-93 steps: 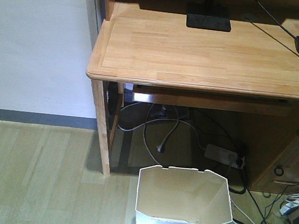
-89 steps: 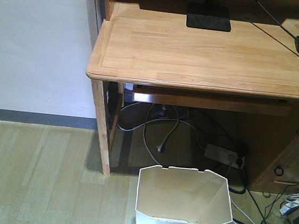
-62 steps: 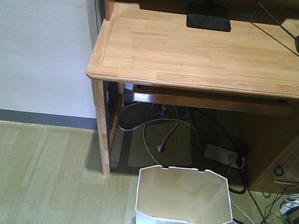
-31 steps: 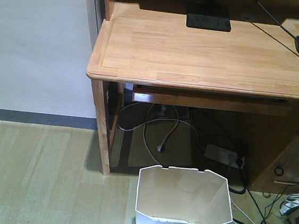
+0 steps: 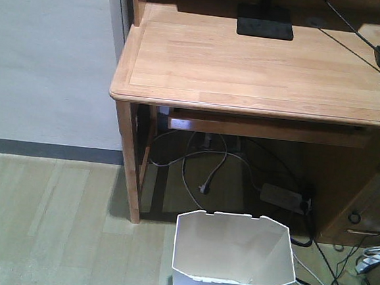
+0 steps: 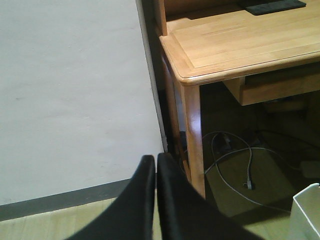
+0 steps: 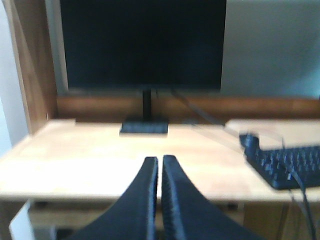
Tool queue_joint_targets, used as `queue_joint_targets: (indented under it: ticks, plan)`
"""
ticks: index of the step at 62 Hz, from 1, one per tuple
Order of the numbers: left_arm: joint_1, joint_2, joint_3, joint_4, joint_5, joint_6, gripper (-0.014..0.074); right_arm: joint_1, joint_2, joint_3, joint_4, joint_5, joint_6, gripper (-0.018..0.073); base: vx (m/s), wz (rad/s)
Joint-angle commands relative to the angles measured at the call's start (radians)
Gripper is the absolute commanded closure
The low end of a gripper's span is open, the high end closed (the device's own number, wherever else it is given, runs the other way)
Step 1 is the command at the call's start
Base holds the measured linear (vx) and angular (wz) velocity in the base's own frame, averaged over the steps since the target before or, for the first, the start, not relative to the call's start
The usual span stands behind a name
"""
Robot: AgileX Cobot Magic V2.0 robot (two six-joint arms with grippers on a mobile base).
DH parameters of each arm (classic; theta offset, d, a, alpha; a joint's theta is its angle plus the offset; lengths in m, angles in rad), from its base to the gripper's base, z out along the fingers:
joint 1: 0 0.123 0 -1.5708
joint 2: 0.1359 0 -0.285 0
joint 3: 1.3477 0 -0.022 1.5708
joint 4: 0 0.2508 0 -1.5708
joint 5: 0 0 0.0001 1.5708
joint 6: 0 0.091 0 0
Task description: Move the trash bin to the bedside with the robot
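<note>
The trash bin [image 5: 233, 252] is standing on the floor in front of the table [image 5: 252, 67], and no bed is showing. The left hand [image 6: 155, 165] and right hand [image 7: 159, 164] are pressed together, holding nothing. The moving is looking not yet begun.

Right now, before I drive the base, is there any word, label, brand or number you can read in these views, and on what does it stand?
No text can be read in any view.
On the trash bin: nothing, its walls are plain.
On the monitor: the screen is dark and no brand mark is legible in the blurred view.
On the keyboard: the key legends are too blurred to read.
On the power strip: too small to tell.
</note>
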Motion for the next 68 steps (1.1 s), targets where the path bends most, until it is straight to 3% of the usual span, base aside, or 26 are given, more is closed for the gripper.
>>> queue_joint_targets:
  ticks: [1,29,38,48,61,68]
  plan:
    - [0.000,-0.020,0.018,0.000,-0.069,-0.005,0.0603,-0.004,0.126,-0.103,0.030,0.014,0.003,0.0559,0.00,0.00]
    - [0.000,-0.020,0.018,0.000,-0.069,-0.005,0.0603,-0.004,0.282,-0.147,-0.013,0.100,-0.030,0.0557,0.00,0.00]
    - [0.000,-0.020,0.018,0.000,-0.069,-0.005,0.0603,-0.004,0.282,-0.147,-0.020,0.099,-0.030,0.0508,0.00,0.00]
    - [0.000,-0.020,0.018,0.000,-0.069,-0.005,0.0603,-0.004,0.282,-0.147,-0.020,0.108,-0.028,0.0337,0.00,0.00]
    - [0.000,-0.020,0.018,0.000,-0.069,-0.005,0.0603,-0.004,0.282,-0.147,-0.012,0.116,-0.028,0.0009,0.00,0.00]
    - [0.000,-0.020,0.018,0.000,-0.069,-0.005,0.0603,-0.004,0.282,-0.147,-0.012,0.116,-0.029,-0.0093,0.00,0.00]
